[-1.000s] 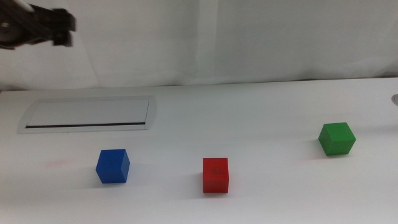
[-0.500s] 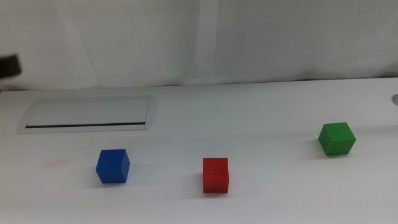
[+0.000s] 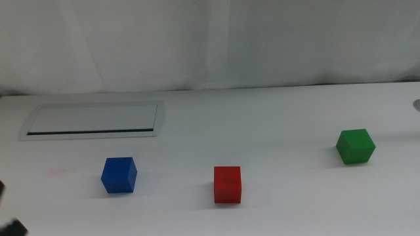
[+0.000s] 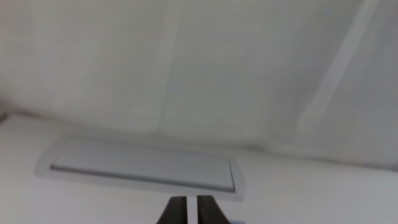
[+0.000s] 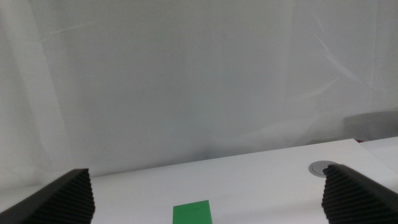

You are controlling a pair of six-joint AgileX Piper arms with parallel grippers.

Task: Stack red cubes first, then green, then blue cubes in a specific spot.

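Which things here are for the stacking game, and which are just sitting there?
For the job:
- red cube
- green cube
- blue cube
- left gripper, jaws nearly together
- right gripper, jaws wide apart

Just there:
- grey-framed slot panel
- white table
- white backdrop

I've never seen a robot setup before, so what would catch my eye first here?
Three bright cubes sit apart on the white table: the blue cube left, the red cube in the middle, the green cube right. Behind the blue one lies a grey-framed panel. Nothing is stacked yet.
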